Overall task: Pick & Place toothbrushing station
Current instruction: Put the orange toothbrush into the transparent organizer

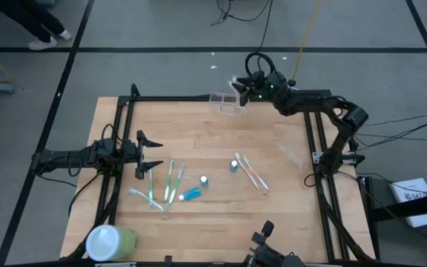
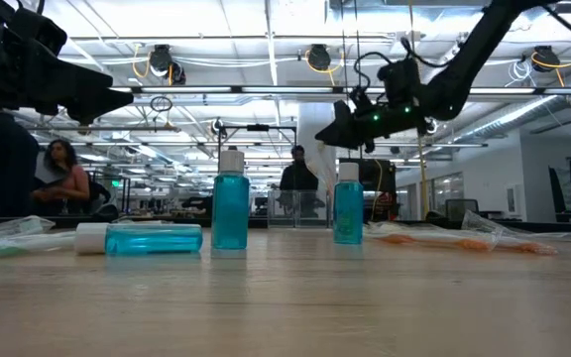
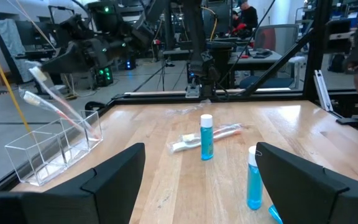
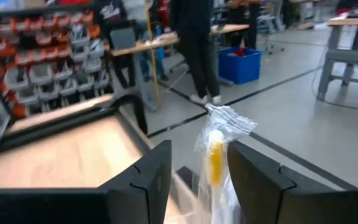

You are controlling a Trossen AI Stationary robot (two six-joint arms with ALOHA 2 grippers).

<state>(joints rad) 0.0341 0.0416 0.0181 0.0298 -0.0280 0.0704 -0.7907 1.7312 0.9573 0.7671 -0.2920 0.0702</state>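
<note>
While the right gripper (image 1: 242, 90) hangs over the far edge of the table (image 1: 288, 200), its fingers are parted around a wrapped toothbrush (image 4: 216, 158), yellow handle inside clear film. The wrist view shows the wrap loose between the two pads. Below it sits the station (image 1: 228, 104), a low clear holder w/ dividers, at the far edge near the right arm's side. In the left wrist view the brush (image 3: 61, 106) leans down into the holder (image 3: 55, 146); whether its tip touches the bottom I can't tell.

Step in hand, as I read it: dropping this brush into a compartment. Next move calls for backing the opened fingers away from the brush w/o dragging the light holder, which looks easy to tip or slide off the edge.

Left gripper (image 1: 148, 154) waits at the table's left side, fingers spread wide, nothing in them.

Other stuff mid-table: wrapped green brushes (image 1: 170, 182), a small blue bottle (image 1: 190, 194) lying flat, two small blue bottles (image 1: 204, 181) (image 1: 233, 166) upright, wrapped orange brushes (image 1: 252, 174). A big green cylinder w/ white lid (image 1: 110, 242) stands at the near left corner. None of it is near the holder, so the drop is unobstructed. People show in the room beyond, well apart from the arms.
</note>
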